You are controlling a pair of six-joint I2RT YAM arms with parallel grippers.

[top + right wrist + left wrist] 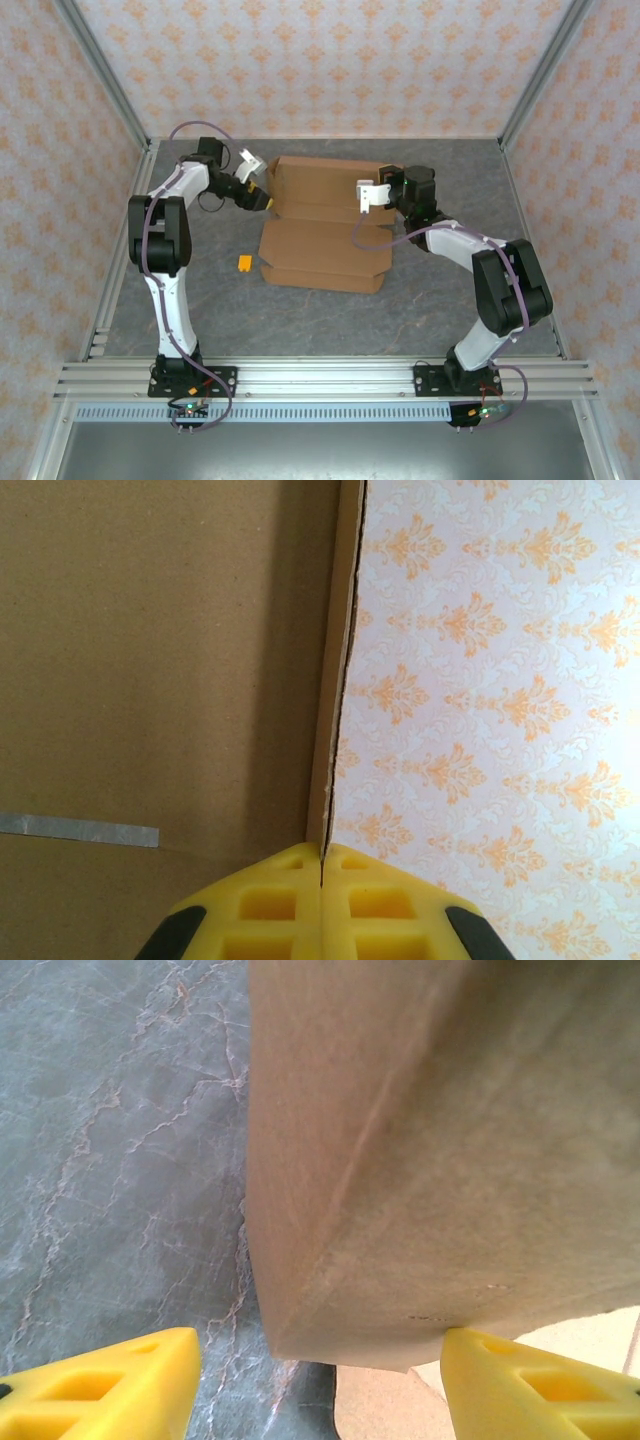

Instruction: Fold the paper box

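Note:
The paper box (325, 235) is brown cardboard lying mid-table, its back part raised into a wall and a flat panel stretching toward me. My left gripper (256, 182) is at the box's back-left corner. In the left wrist view that gripper (320, 1385) is open, and the folded cardboard corner (400, 1160) hangs between the yellow fingertips (110, 1385). The right fingertip touches the corner's lower edge; the left one stays apart from it. My right gripper (372, 194) is at the box's right side. In the right wrist view it (322, 865) is shut on the thin edge of an upright cardboard flap (160, 680).
A tiny orange-yellow piece (244, 264) lies on the grey marble table (200, 300) left of the box's front corner. A strip of grey tape (80, 829) sits on the cardboard. Patterned walls and metal posts (100, 75) enclose the table.

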